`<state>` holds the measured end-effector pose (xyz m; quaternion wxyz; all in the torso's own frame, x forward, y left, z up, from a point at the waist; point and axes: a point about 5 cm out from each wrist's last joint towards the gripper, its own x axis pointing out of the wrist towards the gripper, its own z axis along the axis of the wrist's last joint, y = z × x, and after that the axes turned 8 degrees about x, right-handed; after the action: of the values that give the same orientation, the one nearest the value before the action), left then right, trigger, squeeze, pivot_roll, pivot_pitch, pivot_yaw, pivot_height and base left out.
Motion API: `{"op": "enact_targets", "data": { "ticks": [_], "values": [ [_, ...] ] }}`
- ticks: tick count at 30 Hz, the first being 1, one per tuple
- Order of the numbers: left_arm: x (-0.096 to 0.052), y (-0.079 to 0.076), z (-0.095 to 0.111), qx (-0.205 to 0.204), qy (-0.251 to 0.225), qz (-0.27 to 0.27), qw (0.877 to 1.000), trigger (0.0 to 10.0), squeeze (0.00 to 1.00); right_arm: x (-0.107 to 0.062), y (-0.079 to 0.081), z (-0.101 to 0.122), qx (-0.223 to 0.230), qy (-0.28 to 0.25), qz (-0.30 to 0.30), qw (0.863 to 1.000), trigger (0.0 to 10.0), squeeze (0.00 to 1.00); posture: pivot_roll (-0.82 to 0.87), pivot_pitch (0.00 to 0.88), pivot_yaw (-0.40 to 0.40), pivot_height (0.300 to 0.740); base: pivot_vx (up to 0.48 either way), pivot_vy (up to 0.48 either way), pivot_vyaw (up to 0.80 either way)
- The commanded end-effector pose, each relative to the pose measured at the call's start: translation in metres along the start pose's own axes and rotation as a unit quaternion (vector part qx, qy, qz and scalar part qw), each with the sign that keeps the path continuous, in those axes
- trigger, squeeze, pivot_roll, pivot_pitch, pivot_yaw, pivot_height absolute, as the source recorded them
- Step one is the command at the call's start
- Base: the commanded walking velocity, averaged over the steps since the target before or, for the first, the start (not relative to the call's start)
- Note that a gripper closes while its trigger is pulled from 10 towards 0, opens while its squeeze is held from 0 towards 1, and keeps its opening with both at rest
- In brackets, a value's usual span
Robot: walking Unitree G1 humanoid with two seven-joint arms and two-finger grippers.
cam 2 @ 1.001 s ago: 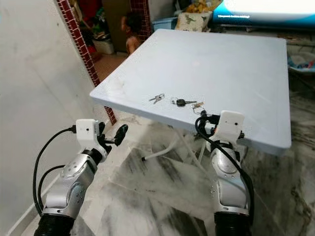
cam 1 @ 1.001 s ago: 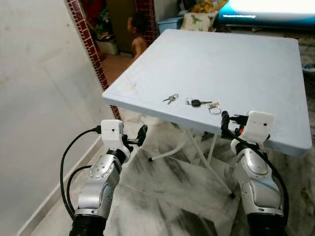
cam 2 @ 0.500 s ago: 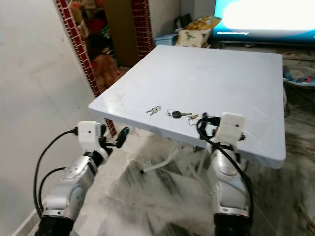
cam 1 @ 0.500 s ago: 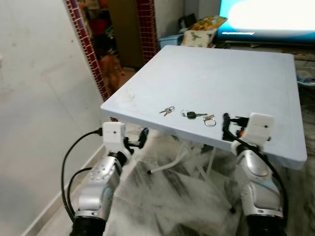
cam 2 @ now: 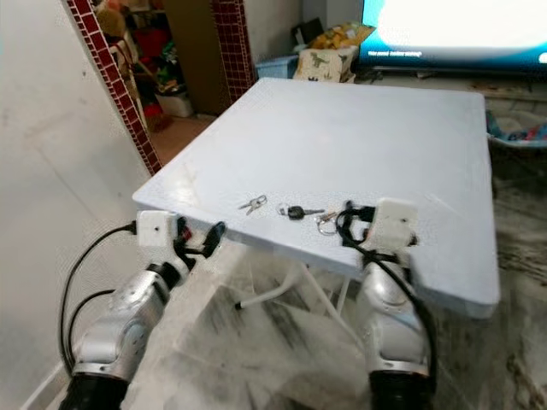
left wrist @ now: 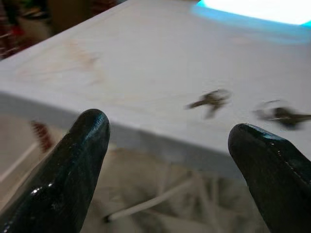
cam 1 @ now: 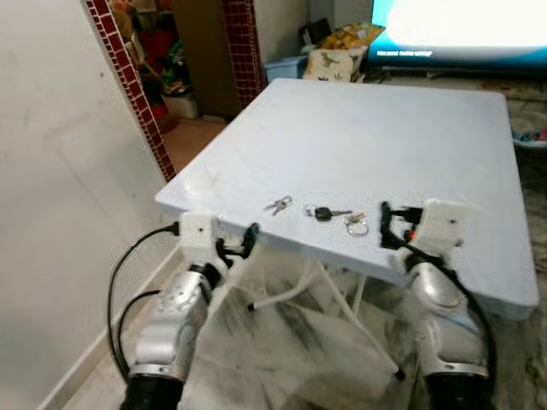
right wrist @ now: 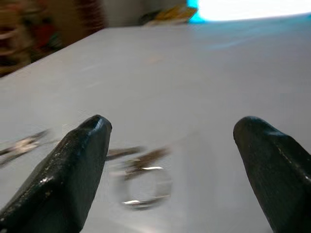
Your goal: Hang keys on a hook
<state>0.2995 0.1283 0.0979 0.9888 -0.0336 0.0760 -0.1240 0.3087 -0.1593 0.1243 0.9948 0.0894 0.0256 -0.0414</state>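
Left eye view: a pale blue-white bench (cam 1: 402, 128) is seen ahead, with three key items laid in a row near its front edge. From the robot's left to right these are a small pair of silver keys (cam 1: 277, 204), a black-headed key (cam 1: 324, 213) and a key ring with small keys (cam 1: 355, 225). The three lie close together but apart from one another; the black-headed key is between the other two.

The right gripper (right wrist: 170, 160) is held over the front edge of the bench, just beside the key ring. In the right wrist view its jaws are spread wide, with the key ring lying on the bench surface between the two black fingers (right wrist: 63, 179); no contact is seen. That view is blurred.

The left gripper (left wrist: 167, 165) is held in front of the bench's front left corner. In the left wrist view its jaws are spread, nothing is held, and the silver keys are seen beyond them on the bench top, blurred.

A white wall (cam 1: 60, 213) stands at the robot's left, edged by a red tiled column (cam 1: 128, 102). A marbled floor (cam 1: 299, 342) is seen under the bench, along with white folding legs (cam 1: 295, 295). A bright screen (cam 1: 461, 26) and a patterned cushion (cam 1: 338, 51) are noted beyond the far edge of the bench.
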Motion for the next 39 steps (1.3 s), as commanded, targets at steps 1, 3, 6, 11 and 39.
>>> {"op": "enact_targets", "data": {
  "ticks": [1,3,6,11,39],
  "values": [
    [-0.001,-0.003,-0.002,0.006,0.004,-0.006,1.000,10.0,0.00,0.000,-0.003,-0.004,-0.002,0.012,0.001,1.000,10.0,0.00,-0.07,0.000,0.116,0.740,0.000,0.000,0.00],
    [-0.002,-0.002,-0.003,0.006,0.005,-0.006,1.000,10.0,0.00,0.000,-0.001,-0.005,-0.003,0.018,0.002,1.000,10.0,0.00,-0.07,0.000,0.116,0.740,0.000,0.000,0.00],
    [-0.004,-0.001,-0.009,0.006,0.017,-0.015,1.000,10.0,0.00,0.000,-0.001,-0.008,-0.005,0.022,-0.001,1.000,10.0,0.00,-0.06,0.000,0.116,0.740,0.000,0.000,0.00],
    [-0.011,-0.012,-0.019,-0.005,0.042,-0.077,0.996,10.0,0.00,0.001,0.005,-0.014,-0.004,0.038,0.006,0.999,10.0,0.00,-0.05,0.000,0.119,0.740,0.000,0.000,0.00],
    [-0.010,-0.023,-0.017,-0.033,0.068,-0.150,0.986,10.0,0.00,0.006,-0.006,-0.020,-0.016,0.061,-0.040,0.997,10.0,0.00,-0.06,0.000,0.124,0.740,0.000,0.000,-0.38]
  ]
}}
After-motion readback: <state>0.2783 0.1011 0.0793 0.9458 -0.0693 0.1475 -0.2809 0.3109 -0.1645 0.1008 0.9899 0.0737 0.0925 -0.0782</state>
